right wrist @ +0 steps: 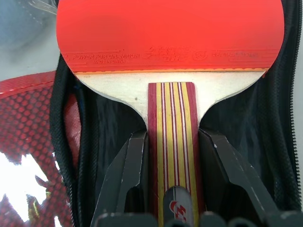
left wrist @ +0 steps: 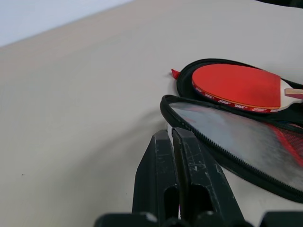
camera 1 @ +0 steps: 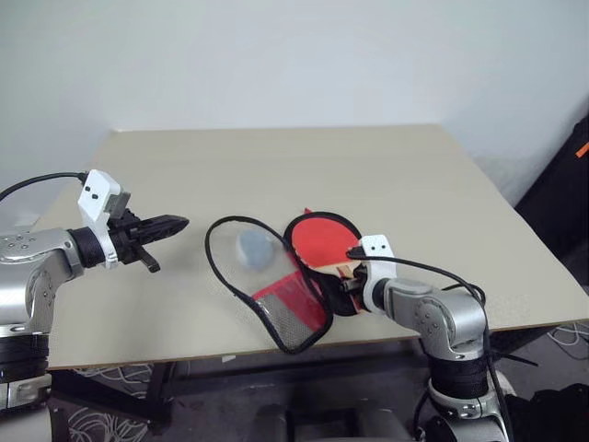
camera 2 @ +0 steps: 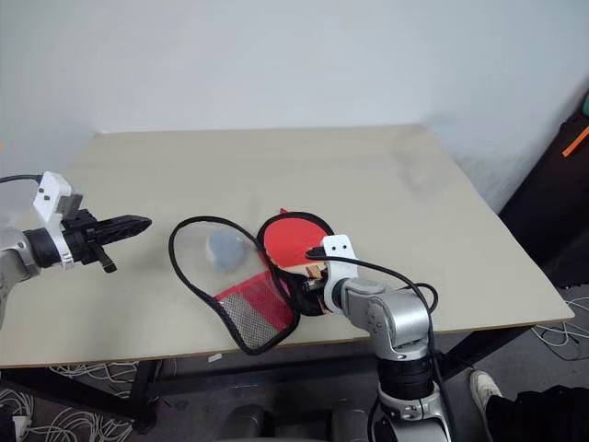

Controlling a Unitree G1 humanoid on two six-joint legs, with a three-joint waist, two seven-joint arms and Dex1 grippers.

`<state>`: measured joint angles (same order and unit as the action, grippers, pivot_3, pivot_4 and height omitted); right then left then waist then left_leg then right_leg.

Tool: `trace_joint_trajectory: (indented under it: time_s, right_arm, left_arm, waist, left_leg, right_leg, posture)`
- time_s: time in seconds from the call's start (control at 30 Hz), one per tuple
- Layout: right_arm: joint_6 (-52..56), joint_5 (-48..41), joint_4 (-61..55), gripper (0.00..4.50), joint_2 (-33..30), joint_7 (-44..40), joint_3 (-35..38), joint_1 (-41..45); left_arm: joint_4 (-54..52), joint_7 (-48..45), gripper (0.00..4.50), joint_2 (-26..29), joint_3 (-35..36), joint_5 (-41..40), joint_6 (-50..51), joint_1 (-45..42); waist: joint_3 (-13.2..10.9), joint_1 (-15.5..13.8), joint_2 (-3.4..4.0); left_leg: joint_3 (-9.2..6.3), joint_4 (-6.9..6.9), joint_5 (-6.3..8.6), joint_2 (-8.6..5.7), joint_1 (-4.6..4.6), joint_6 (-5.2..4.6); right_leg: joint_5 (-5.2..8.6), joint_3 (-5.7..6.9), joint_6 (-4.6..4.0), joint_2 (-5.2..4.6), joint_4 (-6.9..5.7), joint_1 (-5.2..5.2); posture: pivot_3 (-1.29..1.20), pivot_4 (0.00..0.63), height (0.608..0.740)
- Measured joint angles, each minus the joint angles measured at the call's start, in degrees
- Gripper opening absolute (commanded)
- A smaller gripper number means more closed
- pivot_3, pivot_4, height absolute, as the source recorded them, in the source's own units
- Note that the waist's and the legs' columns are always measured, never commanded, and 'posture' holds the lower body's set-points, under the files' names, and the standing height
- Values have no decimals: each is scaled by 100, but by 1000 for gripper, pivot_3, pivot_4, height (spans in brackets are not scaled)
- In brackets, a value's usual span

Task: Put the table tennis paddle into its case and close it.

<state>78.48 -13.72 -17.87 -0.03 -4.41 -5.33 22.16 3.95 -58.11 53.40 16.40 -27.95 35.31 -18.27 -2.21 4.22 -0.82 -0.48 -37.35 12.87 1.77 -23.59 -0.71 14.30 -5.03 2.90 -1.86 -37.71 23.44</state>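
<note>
The table tennis paddle lies with its red face up on the black lining of the open case, near the table's front edge. My right gripper is shut on the paddle's striped wooden handle, one finger on each side. The case's flap, clear with a red mesh end, is folded out to the left of the paddle. My left gripper is shut and holds nothing. It hovers to the left of the case, pointing at the flap's black rim without touching it.
A small grey-blue round item lies on the table under the clear flap. The beige table spreads bare behind the case. Its front edge runs just below the case. Cables lie on the floor below.
</note>
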Motion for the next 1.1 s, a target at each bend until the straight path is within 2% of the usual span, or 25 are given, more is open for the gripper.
trace_joint_trajectory:
  time_s: [0.4, 0.73, 0.77, 0.97, 1.1]
  right_arm:
    - [-633, 199, 751, 1102, -11, -5, -148, 260]
    - [-766, 299, 892, 1102, -41, -22, -264, 300]
    - [-767, 312, 897, 1806, -45, -21, -275, 304]
    - [-380, 262, 645, 3662, -386, -204, -200, 570]
    - [204, -360, -5, 3662, -651, -832, 498, 1018]
  left_arm:
    - [0, 50, 0, -108, -21, -2, 13, -6]
    - [0, 68, 0, -137, -21, -1, 13, -6]
    - [0, 68, 0, -137, -21, -1, 13, -6]
    - [0, 65, 0, -136, -21, 0, 13, -8]
    - [0, 45, 0, -134, -22, -1, 13, -27]
  waist:
    - [0, 0, 0]
    - [0, 2, 0]
    - [0, 2, -1]
    - [0, -3, 1]
    - [-1, -6, 2]
  left_leg:
    - [-2, -1, 0, 0, 0, 0]
    - [-2, -1, 0, 1, 0, 0]
    - [-2, -1, 0, 1, 0, 0]
    - [-1, -2, 0, 0, -2, 0]
    - [-4, -1, 0, 0, -1, 0]
  right_leg:
    - [0, 1, 0, 1, -1, -1]
    - [0, 1, -1, 1, -2, 0]
    - [0, 1, -1, 1, -2, 0]
    - [0, -1, 0, 0, -1, 0]
    - [0, 2, 0, 1, 0, -1]
  posture:
    - [0, 0, 740]
    - [0, 0, 740]
    - [0, 0, 740]
    - [0, 0, 740]
    - [0, 0, 740]
